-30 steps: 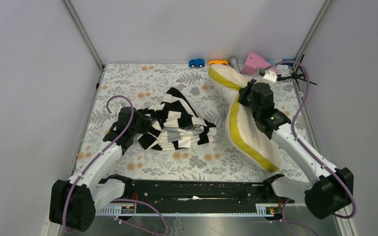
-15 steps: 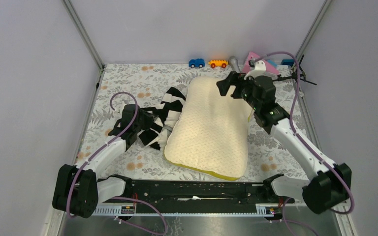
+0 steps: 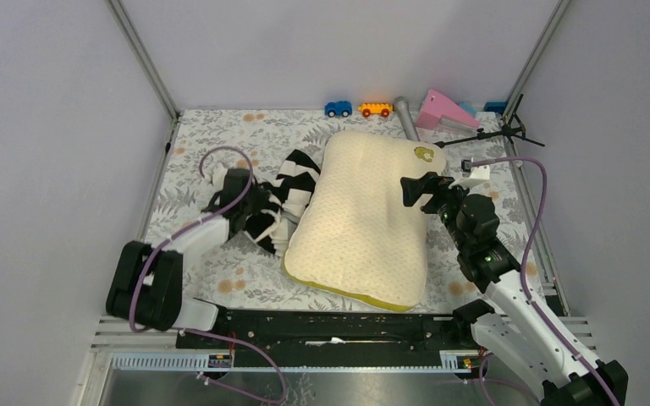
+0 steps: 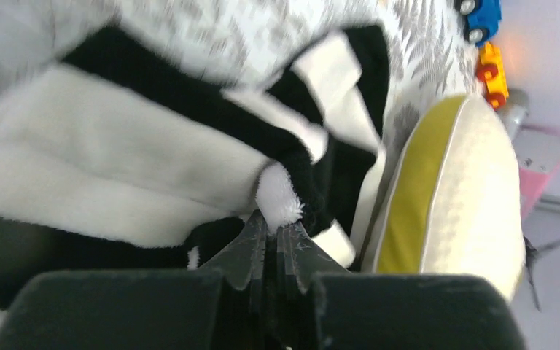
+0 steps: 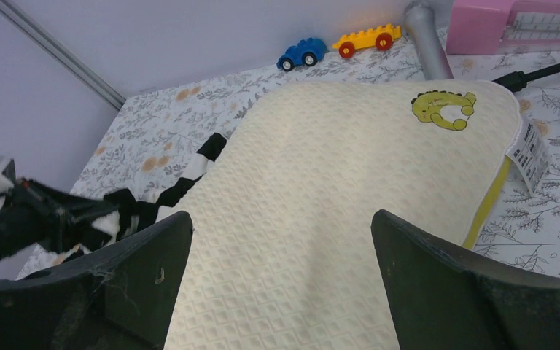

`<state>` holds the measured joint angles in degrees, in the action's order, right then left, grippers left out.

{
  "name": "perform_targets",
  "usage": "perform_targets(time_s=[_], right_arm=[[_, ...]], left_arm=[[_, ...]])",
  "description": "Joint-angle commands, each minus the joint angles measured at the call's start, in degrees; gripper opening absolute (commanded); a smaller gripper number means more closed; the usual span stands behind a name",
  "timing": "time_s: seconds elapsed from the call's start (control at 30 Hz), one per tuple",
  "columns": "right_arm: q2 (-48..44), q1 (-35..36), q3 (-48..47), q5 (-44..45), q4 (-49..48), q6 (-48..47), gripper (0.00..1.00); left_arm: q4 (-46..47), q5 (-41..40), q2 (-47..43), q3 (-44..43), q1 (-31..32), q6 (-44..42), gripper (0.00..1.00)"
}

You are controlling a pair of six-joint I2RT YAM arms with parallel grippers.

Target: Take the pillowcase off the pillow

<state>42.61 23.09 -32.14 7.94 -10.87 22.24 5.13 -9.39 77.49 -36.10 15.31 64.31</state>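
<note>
Pillowcase (image 3: 275,203) is bunched at 9 o'clock of the pillow (image 3: 364,220), looks soft, light and floppy. Left pincer (image 4: 277,223) is clamped on a fold, a decent spot to grab. The right pincer (image 5: 281,230) is wide open, empty.

A robot test cell in a lab: plain pale walls (image 3: 338,51) and metal posts (image 3: 144,59) box in a table (image 3: 212,144) under a floral cloth (image 3: 254,279). A left arm (image 3: 190,241) and a right arm (image 3: 508,288) are bolted by a black rail (image 3: 338,326). A blue toy car (image 3: 338,108) sits at the far edge.
</note>
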Motion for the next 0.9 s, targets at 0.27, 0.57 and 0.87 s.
perform_targets(time_s=[0.27,0.57,0.87], right_arm=[[-7.0,-0.2,1.9,4.6,2.8,-2.3,1.00],[-3.7,-0.2,9.6,-2.6,-8.0,-8.3,1.00],[7.5,-0.2,13.6,2.2,-22.9,-16.4,1.00]], left_arm=[[-6.0,-14.9,0.4,-33.4,-1.5,-20.5,0.01],[9.9,-9.8,-9.9,-4.4,0.5,-25.2,0.99],[24.7,-12.3,-15.1,10.3,0.7,-48.1,0.99]])
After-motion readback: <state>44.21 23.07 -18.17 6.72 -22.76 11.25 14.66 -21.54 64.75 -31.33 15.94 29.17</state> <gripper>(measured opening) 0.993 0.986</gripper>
